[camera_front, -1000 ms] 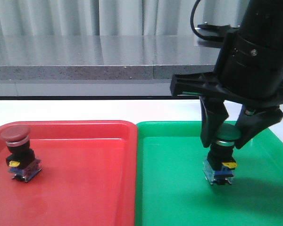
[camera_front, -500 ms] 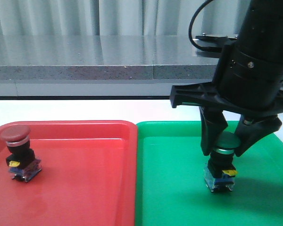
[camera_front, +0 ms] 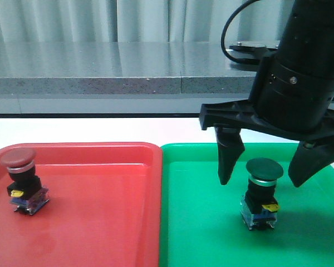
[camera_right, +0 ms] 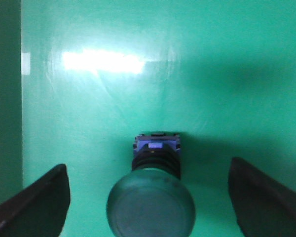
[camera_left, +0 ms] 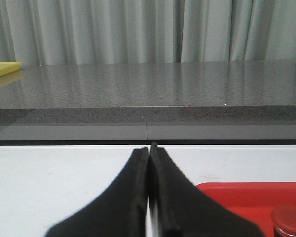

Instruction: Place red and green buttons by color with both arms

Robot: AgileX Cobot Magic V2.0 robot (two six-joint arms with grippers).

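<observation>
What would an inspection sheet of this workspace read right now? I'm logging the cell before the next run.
Surface: white table carrying a red tray and a green tray side by side.
Job's things: red button upright in the red tray; green button upright in the green tray.
Clutter: nothing seen.
End effectors: right end effector open, straddling the green button, not touching it; left end effector shut, empty.
Cables: black cable looping behind the right arm.
Surroundings: grey counter, pale curtain, yellow object on the counter.

White table (camera_front: 100, 130), red tray (camera_front: 100, 222), green tray (camera_front: 200, 233)
</observation>
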